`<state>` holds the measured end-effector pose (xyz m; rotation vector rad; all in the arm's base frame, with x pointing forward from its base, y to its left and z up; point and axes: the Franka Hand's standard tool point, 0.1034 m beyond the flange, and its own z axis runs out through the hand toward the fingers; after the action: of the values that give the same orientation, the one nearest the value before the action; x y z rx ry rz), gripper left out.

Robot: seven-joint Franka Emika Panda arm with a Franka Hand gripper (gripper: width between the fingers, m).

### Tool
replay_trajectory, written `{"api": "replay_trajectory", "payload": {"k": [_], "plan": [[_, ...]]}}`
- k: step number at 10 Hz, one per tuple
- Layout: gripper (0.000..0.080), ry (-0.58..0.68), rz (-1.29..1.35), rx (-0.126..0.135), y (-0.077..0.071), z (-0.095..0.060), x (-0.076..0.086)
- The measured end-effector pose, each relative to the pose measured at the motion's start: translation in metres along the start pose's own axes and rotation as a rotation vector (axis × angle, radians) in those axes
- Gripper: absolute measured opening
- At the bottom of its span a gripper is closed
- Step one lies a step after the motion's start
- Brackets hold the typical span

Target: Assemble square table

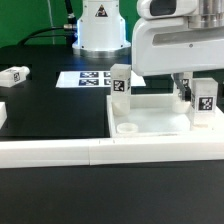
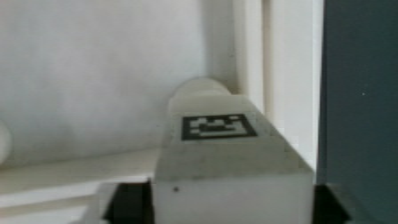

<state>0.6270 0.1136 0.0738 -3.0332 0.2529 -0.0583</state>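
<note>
The square table's white slab lies flat at the exterior view's right, with a round socket at its near corner. One short white tagged leg stands upright on its far-left corner. My gripper is over the slab's right side, closing on a second tagged leg upright there. In the wrist view this leg fills the gap between my dark fingers, tag facing the camera, with the slab behind. Whether the leg sits in a socket is hidden.
A loose tagged leg lies on the black table at the left, and another white part shows at the left edge. The marker board lies before the robot base. Long white border bars run along the front.
</note>
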Motion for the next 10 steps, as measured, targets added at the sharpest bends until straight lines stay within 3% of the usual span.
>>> {"api": "replay_trajectory", "payload": {"k": [1, 6, 10], "plan": [[0.0288, 0.000, 0.084, 0.000, 0.0000, 0.0001, -0.0001], [0.0288, 0.025, 0.522, 0.012, -0.0003, 0.0012, 0.0043], [0.0289, 0.019, 1.154, 0.067, 0.0033, 0.0026, 0.0019]]}}
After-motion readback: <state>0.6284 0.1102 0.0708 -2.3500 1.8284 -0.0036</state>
